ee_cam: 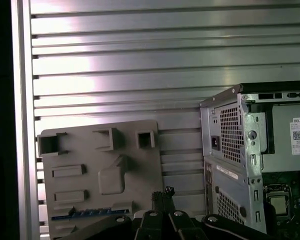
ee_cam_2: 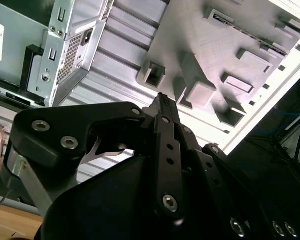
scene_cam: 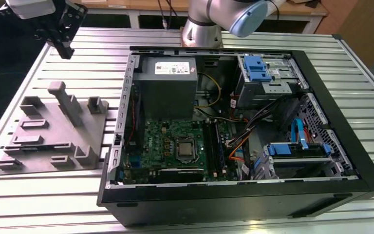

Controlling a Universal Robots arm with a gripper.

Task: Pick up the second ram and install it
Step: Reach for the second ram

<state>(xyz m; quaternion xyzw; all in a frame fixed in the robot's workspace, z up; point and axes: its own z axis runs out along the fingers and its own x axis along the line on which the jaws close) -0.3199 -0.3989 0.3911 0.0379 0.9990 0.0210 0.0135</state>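
Gripper (scene_cam: 64, 48) hangs high over the bench (scene_cam: 44, 195), fingers (ee_cam_2: 166, 130) pinched together on nothing; the 2nd ram (ee_cam: 85, 214) sits in the fixture block (ee_cam: 90, 150). A clean pick wants them opened wide and squared to its 2 long edges.

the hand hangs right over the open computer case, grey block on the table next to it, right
No. In the exterior view the hand hangs over the table by the grey block, off to the exterior view's left of the open computer case. The block is on the table next to the case.

A robot lab: slotted aluminium table (scene_cam: 37, 204), opened computer case (scene_cam: 239, 200).
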